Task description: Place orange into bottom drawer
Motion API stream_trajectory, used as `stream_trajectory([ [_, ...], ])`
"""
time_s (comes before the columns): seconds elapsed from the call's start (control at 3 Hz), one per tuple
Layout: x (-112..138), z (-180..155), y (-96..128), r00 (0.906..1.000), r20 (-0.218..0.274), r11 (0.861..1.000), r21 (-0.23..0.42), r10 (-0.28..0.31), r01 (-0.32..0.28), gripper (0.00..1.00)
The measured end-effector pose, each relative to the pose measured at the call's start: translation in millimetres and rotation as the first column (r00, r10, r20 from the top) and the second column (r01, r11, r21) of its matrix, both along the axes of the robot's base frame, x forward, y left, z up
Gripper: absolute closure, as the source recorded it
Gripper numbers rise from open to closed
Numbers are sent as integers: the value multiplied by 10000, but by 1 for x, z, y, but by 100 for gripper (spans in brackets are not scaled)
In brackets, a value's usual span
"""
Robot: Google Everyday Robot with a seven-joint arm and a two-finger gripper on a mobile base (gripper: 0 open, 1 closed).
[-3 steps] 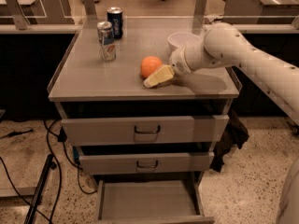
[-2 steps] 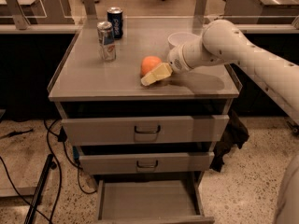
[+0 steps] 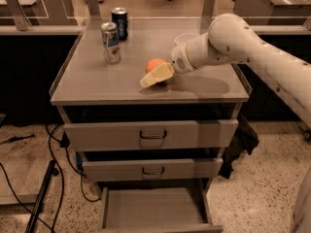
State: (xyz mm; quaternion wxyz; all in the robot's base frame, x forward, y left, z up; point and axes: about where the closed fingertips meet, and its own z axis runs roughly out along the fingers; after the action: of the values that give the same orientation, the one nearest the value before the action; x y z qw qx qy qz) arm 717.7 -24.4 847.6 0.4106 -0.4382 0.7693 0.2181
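Note:
The orange rests on the grey cabinet top, near its middle. My gripper, pale yellow at the end of the white arm, reaches in from the right and sits right at the orange, covering its front lower half. The far side of the orange is hidden. The bottom drawer is pulled open below, a shallow grey tray with nothing showing inside.
A silver can and a blue can stand at the back left of the top. A white bowl sits behind my wrist. The two upper drawers are closed. Cables lie on the floor at the left.
My gripper has shifted a little to the left, covering more of the orange. The orange, the cans and the drawers stay where they were.

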Motion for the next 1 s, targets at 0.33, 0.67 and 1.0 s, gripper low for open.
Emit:
stream_trajectory([
  [0.33,0,0,1,10000,-9,10000,9,13,-13,18],
  [0.67,0,0,1,10000,-9,10000,9,14,-14,41],
  [1.0,0,0,1,10000,-10,10000,9,15,-15,64],
])
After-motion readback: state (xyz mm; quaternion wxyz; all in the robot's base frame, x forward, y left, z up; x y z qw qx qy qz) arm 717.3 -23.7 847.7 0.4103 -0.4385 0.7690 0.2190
